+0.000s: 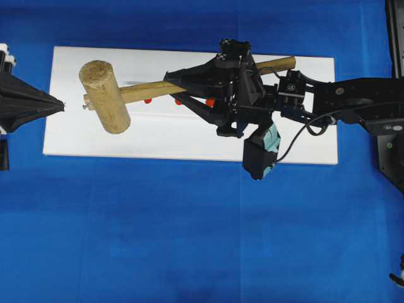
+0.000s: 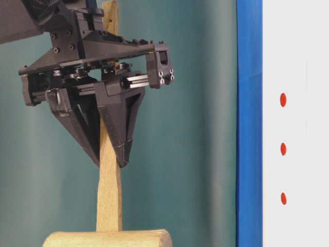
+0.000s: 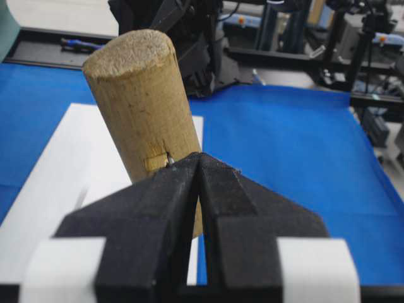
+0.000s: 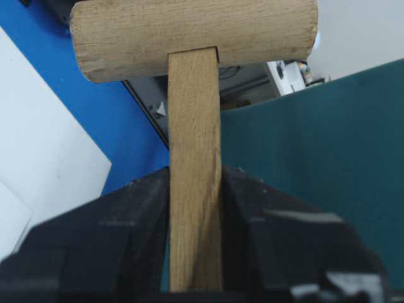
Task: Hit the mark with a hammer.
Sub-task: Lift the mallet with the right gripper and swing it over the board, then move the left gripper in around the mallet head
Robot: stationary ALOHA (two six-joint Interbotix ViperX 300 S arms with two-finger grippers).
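Overhead view: the hammer (image 1: 106,96) lies across the upper middle of the frame over the white board (image 1: 189,142), head at upper left, handle running right. The right gripper (image 1: 180,89) has its jaws clenched on the handle near mid-length. The left gripper (image 1: 60,104) sits at the left edge, jaws pressed together on nothing, tip just beside the head. Red marks (image 1: 147,100) peek out below the handle.

Table-level view: the jaws pinch the upright handle, head at bottom; three red marks stand at right on the board.

Left wrist view: the closed left jaws fill the bottom, the head's end just beyond.

Right wrist view: the handle runs up between the jaws to the head at top.
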